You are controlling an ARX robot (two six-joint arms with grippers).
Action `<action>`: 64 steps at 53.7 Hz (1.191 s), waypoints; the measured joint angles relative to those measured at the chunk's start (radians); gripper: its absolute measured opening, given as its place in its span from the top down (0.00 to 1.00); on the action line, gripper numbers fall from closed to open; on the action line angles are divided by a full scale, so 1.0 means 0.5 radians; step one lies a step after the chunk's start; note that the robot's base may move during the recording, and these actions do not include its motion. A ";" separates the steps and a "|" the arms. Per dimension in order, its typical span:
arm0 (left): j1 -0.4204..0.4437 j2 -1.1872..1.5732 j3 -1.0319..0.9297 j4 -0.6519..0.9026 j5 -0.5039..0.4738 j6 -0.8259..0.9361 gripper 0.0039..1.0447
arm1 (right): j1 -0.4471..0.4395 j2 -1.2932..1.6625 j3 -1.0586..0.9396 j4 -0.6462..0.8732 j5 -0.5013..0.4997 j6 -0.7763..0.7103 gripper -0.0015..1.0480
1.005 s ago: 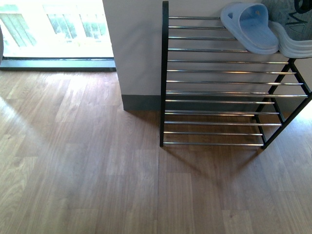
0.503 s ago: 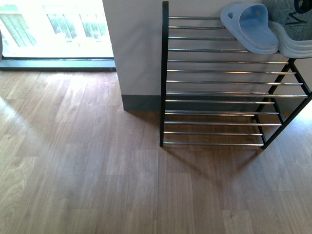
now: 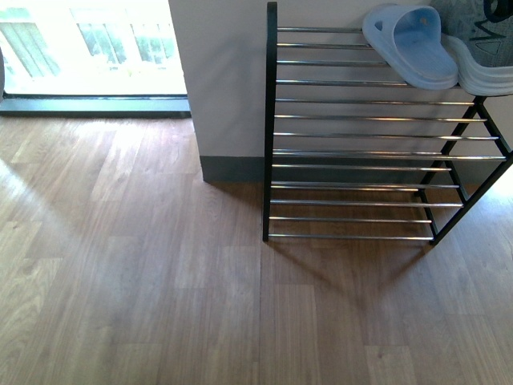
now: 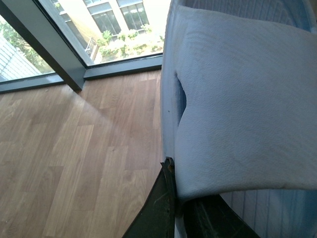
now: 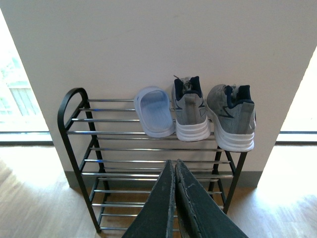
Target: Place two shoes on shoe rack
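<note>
Left hand (image 4: 174,198) clamped on a light blue slide sandal (image 4: 237,99), right hand (image 5: 175,173) closed and empty, facing shoe rack (image 5: 79,134), another sandal (image 5: 153,116) left of two grey sneakers (image 5: 190,111) on top shelf

No visible change in the front view: slide sandal (image 3: 410,44) and shoe rack (image 3: 353,152) as before.
</note>
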 joint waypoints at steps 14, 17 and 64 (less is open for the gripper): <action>0.000 0.000 0.000 0.000 0.000 0.000 0.99 | 0.000 -0.177 0.000 -0.172 0.000 0.000 0.98; 0.000 0.000 0.000 0.000 0.000 0.000 0.99 | 0.000 -0.220 0.000 -0.215 0.000 0.000 0.98; 0.000 0.000 0.000 0.000 -0.001 0.000 0.99 | 0.000 -0.780 0.000 -0.786 -0.001 -0.001 0.84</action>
